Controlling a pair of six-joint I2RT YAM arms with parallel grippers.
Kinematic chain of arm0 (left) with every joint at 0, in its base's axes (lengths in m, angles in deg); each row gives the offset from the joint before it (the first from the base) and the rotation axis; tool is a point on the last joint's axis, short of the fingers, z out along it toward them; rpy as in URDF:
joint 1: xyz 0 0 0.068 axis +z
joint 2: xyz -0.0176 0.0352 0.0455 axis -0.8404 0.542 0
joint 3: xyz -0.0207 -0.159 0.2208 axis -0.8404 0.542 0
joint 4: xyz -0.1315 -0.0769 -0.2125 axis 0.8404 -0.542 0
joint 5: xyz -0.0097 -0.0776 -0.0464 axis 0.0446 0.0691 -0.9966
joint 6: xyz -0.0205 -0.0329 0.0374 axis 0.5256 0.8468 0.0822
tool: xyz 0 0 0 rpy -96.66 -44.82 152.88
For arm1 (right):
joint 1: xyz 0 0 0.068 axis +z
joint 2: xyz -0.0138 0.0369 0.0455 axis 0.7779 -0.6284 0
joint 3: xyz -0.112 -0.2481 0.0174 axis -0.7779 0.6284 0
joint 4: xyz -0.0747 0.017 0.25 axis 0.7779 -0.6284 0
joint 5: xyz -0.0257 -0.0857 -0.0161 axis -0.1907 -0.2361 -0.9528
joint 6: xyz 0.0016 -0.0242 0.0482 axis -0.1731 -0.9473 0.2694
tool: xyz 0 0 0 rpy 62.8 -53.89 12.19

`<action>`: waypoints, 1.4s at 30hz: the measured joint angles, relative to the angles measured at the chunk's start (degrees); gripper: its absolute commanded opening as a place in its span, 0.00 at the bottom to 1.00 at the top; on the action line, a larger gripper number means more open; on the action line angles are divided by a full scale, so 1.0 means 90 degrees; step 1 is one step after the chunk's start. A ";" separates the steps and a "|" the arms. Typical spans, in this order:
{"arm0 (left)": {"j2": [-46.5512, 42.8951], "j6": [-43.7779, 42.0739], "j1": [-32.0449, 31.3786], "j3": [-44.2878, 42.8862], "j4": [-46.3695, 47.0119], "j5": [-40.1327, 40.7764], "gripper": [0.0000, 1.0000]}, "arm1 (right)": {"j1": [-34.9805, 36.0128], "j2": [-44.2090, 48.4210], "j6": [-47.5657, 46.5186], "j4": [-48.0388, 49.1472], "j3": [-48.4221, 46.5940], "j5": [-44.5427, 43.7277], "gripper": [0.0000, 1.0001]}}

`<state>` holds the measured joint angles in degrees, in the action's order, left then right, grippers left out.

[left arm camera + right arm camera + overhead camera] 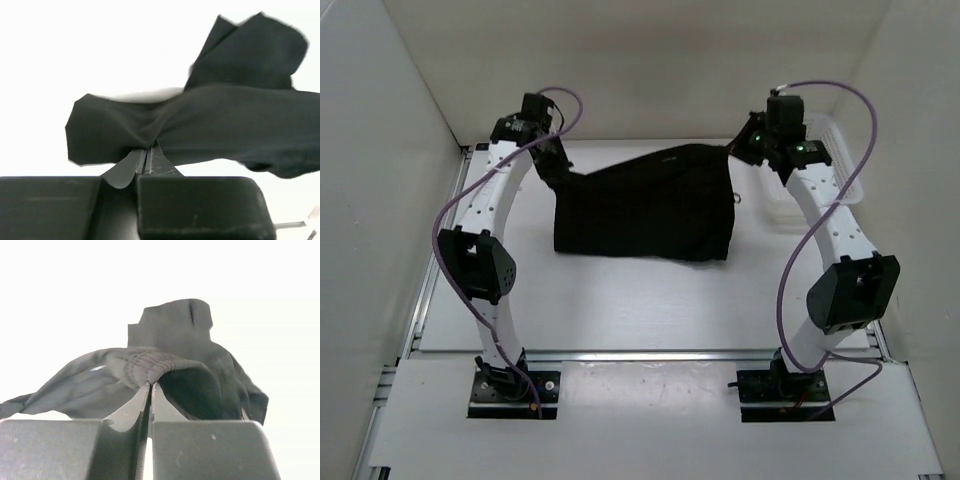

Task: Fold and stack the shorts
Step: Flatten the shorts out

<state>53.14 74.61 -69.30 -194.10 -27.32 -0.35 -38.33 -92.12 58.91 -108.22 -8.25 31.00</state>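
Robot lab or test cell: white panel walls [380, 200] box in a white table [640, 310] w/ alu rail [640, 355] along the front. Arm base plates [515, 392] bolted down, purple cable [441, 225] exposed.

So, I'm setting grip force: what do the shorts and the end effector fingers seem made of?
Shorts: thin matte black fabric, likely a soft knit; it drapes, creases, and shows a gathered stitched waistband. Right end effector fingers: smooth grey, hard plastic or metal, can't tell which.

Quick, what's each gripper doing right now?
Left gripper: closed, holding the shorts.
Right gripper: closed, holding the shorts too.
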 measured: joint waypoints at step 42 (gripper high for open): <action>-0.3036 0.2302 -0.0427 0.8046 0.1712 -0.0454 0.91 | 0.0032 0.4376 0.2637 -0.0253 0.7713 0.0527 0.72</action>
<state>25.82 95.34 -73.14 -121.69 -11.91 -4.44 -38.05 -52.73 82.65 -110.50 61.16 35.75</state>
